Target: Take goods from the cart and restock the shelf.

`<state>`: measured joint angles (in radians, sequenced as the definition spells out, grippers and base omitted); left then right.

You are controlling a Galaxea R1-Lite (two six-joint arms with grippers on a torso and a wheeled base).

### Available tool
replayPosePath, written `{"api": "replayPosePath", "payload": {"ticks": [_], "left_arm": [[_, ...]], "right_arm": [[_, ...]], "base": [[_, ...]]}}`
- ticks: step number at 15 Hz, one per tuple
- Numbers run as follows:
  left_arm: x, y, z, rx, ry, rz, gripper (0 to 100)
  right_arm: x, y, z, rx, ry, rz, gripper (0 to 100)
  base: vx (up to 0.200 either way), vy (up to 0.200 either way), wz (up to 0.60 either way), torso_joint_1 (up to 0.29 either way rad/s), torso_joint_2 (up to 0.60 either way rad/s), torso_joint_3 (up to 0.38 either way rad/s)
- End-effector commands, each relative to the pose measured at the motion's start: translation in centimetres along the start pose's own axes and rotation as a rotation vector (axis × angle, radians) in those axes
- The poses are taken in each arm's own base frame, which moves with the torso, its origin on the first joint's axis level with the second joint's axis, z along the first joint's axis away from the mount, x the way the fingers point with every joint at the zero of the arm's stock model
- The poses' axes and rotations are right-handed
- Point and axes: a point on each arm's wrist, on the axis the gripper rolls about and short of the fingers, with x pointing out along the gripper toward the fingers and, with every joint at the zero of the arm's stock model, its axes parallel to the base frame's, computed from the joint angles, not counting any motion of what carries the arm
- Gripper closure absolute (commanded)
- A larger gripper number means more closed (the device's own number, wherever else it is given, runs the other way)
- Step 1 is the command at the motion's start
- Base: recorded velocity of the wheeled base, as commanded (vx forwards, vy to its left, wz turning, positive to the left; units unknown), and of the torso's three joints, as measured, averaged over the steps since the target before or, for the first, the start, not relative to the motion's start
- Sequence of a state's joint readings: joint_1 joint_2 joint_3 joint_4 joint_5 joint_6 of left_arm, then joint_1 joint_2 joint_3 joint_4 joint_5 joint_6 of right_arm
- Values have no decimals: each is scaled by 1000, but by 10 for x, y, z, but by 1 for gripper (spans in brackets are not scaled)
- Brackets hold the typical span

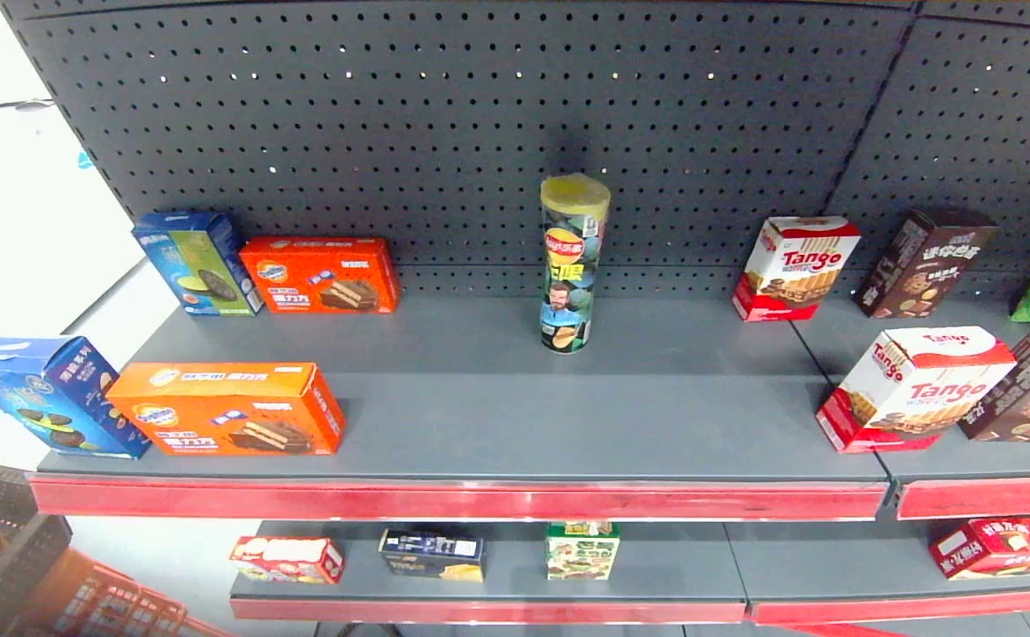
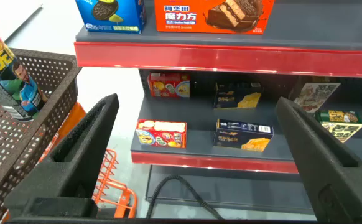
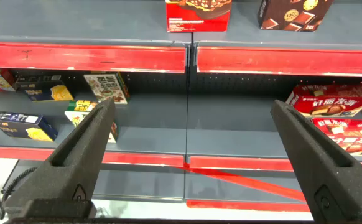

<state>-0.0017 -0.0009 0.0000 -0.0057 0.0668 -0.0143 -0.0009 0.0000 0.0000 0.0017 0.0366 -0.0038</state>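
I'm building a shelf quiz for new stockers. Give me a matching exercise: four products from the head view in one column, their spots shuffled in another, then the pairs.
1 chips can
2 front orange box
3 green carton
4 front red-and-white wafer box

A lower shelf
B upper shelf, front left
C upper shelf, front right
D upper shelf, centre, upright

Pairs: 1-D, 2-B, 3-A, 4-C

My left gripper (image 2: 196,102) faces the shelf (image 2: 231,59), jaws spread wide. My right gripper (image 3: 191,104), equally spread, seems aimed lower.
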Motion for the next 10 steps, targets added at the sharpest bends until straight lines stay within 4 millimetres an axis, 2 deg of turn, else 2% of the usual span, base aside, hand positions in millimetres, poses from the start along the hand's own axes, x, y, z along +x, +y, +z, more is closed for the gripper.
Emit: {"api": "replayPosePath", "payload": {"ticks": [1,10], "left_arm": [[0,0,0,-1,0,1,0],[0,0,0,-3,1,-4,0]], "right_arm": [[0,0,0,-1,0,0,0],[0,0,0,1,0,0,0]], "base": [[0,0,0,0,0,0],[0,0,0,0,0,0]]}}
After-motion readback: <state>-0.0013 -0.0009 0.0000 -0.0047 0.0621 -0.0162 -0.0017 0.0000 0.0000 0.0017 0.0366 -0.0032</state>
